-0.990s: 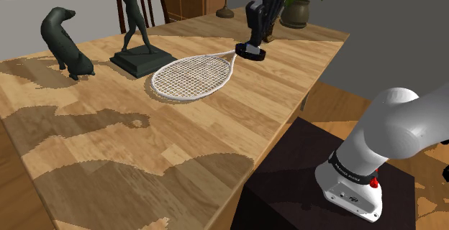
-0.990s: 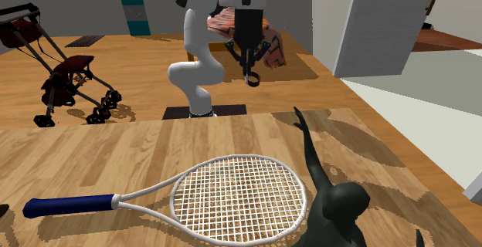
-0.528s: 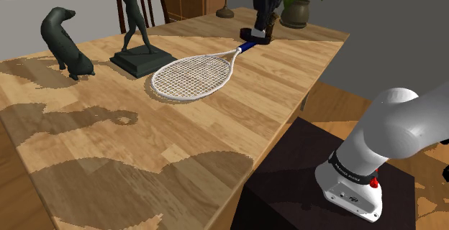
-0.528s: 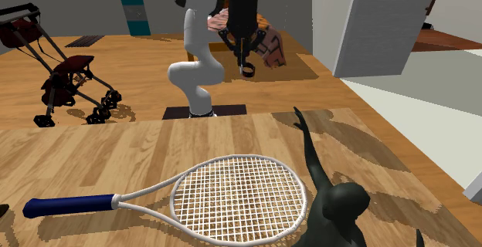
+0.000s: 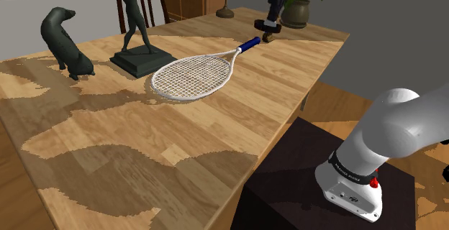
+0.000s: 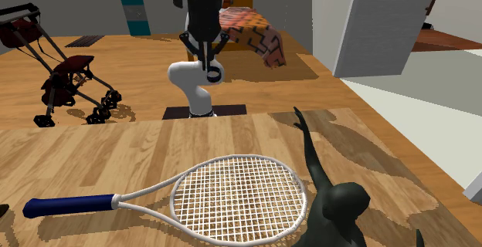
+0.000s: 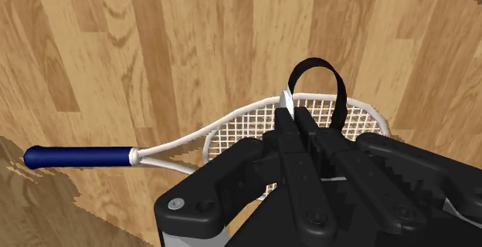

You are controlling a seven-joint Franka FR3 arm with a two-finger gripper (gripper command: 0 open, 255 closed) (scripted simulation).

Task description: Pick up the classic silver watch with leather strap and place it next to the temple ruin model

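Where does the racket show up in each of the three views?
Shoulder view: the racket lies mid-table, its blue grip pointing to the upper right.
Second exterior view: the racket is at bottom centre, grip towards the left.
Wrist view: the racket lies below the fingertips, partly hidden by them.
Shared landmark: the gripper, shut on the watch.

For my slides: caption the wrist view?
Black gripper clasps black-strapped silver watch above white, blue-handled racket on wooden table.

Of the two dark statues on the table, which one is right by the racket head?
The standing human figure on the square base, which sits right beside the head of the racket. The animal figure stands apart, farther toward the shoulder view's left.
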